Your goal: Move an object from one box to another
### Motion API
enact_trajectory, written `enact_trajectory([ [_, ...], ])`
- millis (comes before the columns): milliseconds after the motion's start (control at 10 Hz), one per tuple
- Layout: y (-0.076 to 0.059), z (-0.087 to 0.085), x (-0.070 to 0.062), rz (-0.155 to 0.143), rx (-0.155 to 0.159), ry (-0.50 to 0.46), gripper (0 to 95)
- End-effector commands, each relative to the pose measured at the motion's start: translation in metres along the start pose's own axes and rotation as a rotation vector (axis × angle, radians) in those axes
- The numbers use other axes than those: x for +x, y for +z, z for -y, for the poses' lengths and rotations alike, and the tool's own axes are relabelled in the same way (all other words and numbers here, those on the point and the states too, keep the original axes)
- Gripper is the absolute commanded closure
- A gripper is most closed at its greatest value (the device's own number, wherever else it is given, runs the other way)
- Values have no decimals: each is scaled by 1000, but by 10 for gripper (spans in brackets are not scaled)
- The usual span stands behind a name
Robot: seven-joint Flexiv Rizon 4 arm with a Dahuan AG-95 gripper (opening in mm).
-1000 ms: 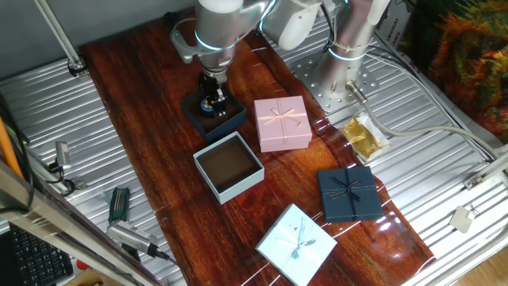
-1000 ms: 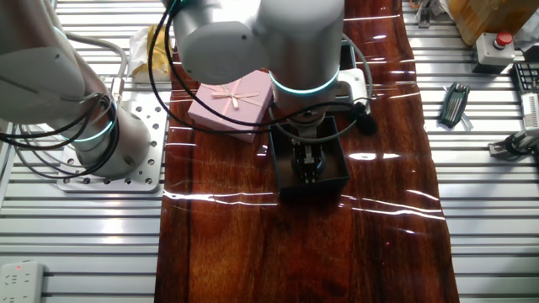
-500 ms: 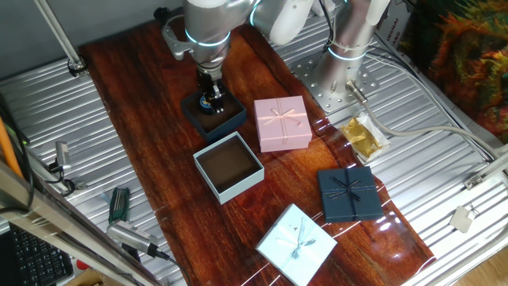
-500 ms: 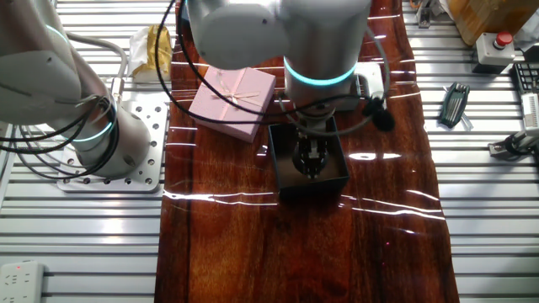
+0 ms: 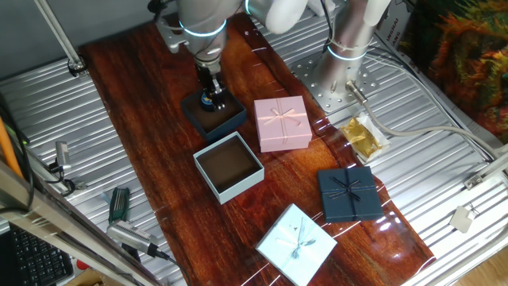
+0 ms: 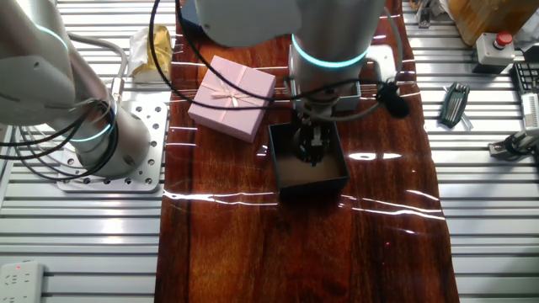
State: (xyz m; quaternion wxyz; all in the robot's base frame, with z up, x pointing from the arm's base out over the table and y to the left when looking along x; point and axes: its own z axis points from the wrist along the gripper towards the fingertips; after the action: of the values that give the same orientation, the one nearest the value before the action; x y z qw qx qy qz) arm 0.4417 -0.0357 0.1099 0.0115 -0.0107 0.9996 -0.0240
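My gripper is above the small dark navy box at the far end of the wooden table. Its fingers are closed around the small blue-rimmed disc with a yellow centre, above the box. In the other fixed view the gripper is above the same navy box, and the disc is hidden between the fingers. The pale blue lidless box with a brown inside stands just in front of the navy box and holds nothing.
A pink gift box stands right beside the navy box. A flat navy gift box and a pale blue gift box, both with bows, lie nearer the front. A gold packet and hand tools lie off the wood.
The arm has risen and shifted slightly towards the table's far end. The gripper is now above the navy box with the disc between its fingers.
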Motion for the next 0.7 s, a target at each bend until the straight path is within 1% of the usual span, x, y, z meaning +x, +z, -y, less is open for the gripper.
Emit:
enact_trajectory([
  [100,-14,-6,-2,0,4,-6,950],
  [300,-26,-13,-1,1,5,-14,950],
  [400,-27,-14,-1,2,7,-14,950],
  [500,-29,-21,-2,7,10,-16,950],
  [700,-27,-35,-6,6,14,-17,950],
])
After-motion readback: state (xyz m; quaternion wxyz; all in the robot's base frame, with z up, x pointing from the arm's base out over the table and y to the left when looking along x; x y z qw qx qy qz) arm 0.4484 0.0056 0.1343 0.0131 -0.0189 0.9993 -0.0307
